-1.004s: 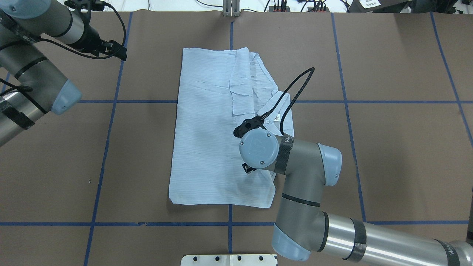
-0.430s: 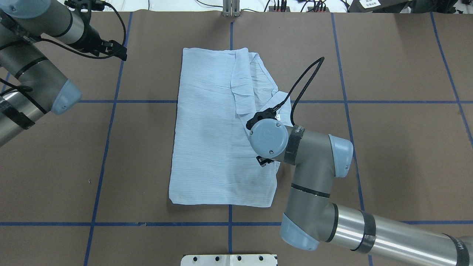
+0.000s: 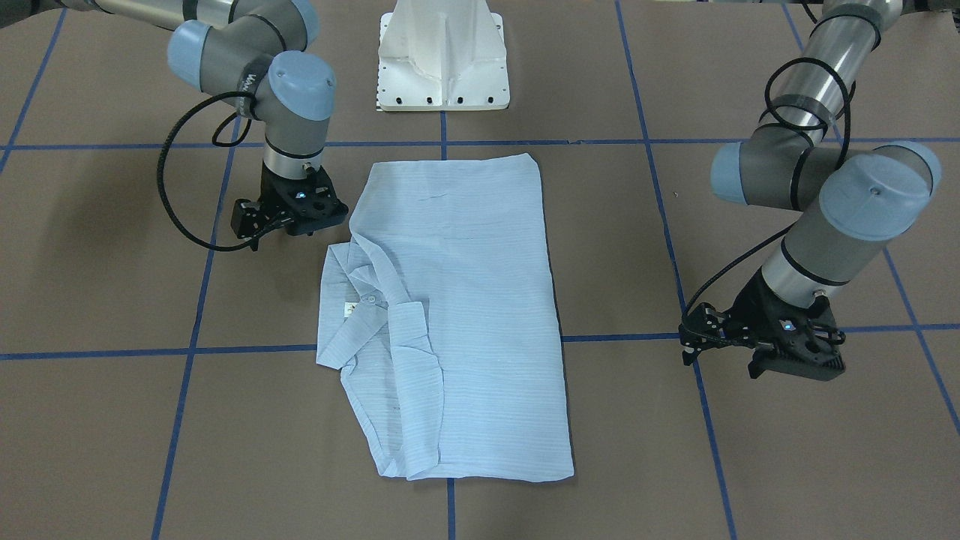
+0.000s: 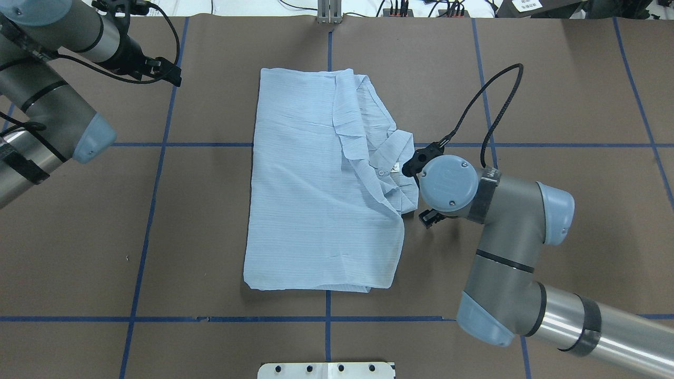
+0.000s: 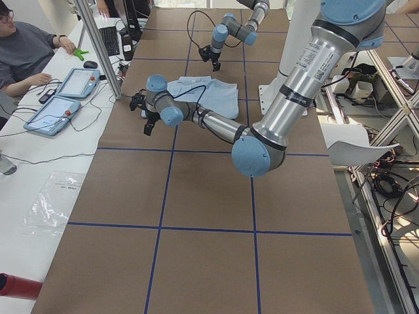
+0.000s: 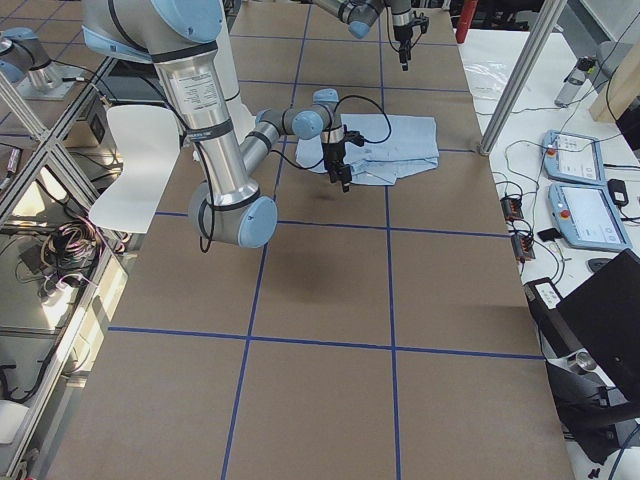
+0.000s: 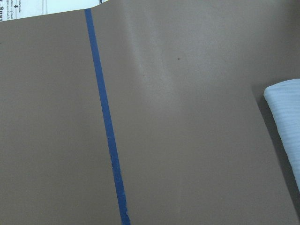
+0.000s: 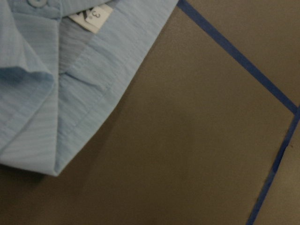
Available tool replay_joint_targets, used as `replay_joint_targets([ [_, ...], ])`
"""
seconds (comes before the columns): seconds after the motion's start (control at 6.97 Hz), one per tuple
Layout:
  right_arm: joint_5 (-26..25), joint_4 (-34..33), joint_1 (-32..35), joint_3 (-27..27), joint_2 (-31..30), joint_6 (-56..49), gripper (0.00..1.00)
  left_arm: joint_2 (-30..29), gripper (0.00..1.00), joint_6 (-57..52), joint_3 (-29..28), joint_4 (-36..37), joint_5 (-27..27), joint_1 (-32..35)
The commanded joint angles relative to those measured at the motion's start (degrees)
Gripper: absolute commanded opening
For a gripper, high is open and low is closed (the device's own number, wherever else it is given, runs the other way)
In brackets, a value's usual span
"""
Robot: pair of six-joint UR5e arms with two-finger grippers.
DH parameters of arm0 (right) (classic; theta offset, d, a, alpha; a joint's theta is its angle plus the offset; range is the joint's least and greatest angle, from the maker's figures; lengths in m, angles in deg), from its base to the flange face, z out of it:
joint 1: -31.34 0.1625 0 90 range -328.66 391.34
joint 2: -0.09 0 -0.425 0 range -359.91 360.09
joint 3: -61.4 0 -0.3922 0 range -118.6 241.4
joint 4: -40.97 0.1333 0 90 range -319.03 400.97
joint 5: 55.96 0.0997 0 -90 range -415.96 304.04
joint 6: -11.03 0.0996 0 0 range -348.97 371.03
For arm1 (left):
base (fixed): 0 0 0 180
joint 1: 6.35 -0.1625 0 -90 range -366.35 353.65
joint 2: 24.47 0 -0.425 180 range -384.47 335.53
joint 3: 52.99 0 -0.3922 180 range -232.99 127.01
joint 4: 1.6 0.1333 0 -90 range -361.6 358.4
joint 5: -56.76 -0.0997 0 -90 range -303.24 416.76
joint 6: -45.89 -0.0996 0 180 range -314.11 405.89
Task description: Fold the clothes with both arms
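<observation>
Brown papered surface [image 4: 553,79] with a blue tape grid [image 7: 105,131]. Right end effector [image 3: 289,217] points down at a tilt, low over bare surface, just beside the shirt [image 4: 305,200] at its collar [image 3: 360,289] edge. It isn't touching cloth and carries nothing. Its fingers are spread, and the wrist cam shows only the collar corner and neck label [image 8: 91,16].

Shirt lies flat mid-surface as a long rectangle, with the collar and a folded-in panel on the robot's right. It sits centred on a grid crossing, so my guess is that's deliberate, to keep both arms in reach. Reads as between folds.

Right wrist is tilted, the elbow bends back and the forearm runs off toward the robot's right.

Left end effector [image 3: 757,345] hovers tilted down, well apart from the shirt on its left, nothing in it; fingers spread here too. Left arm is folded tight at the elbow, likely parked clear. Its wrist cam catches only one shirt corner.
</observation>
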Motion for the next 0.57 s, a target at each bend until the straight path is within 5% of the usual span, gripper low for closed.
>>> replay_joint_targets([
  [0.0, 0.5, 0.3, 0.0, 0.9, 1.8, 2.8, 1.0, 0.0, 1.0, 0.0, 0.3, 0.0, 0.2, 0.0],
  [0.29, 0.7, 2.1, -0.3, -6.6, 12.7, 10.6, 1.0, 0.0, 1.0, 0.0, 0.3, 0.0, 0.2, 0.0],
  [0.43, 0.7, 9.1, -0.4, -11.7, 14.3, 12.8, 1.0, 0.0, 1.0, 0.0, 0.3, 0.0, 0.2, 0.0],
])
